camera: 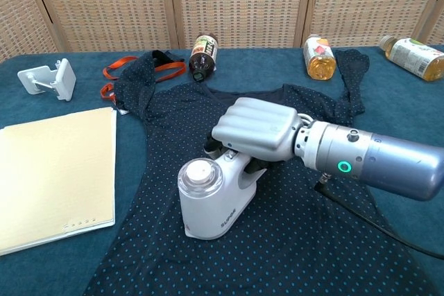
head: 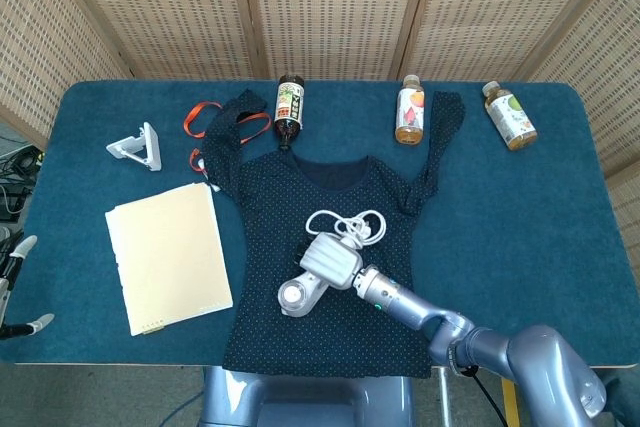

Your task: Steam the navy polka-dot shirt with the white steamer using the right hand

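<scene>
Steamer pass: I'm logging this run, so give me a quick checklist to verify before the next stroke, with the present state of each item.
1. Right hand grips the white steamer: ok.
2. Steamer over the navy polka-dot shirt, lower middle: ok.
3. Steamer head touching the fabric: cannot tell.
4. Cord lying coiled on the shirt, in steaming area: not ok.
5. Yellow folder beside the shirt, off the fabric: ok.
6. Left hand at the table edge, away: ok.
</scene>
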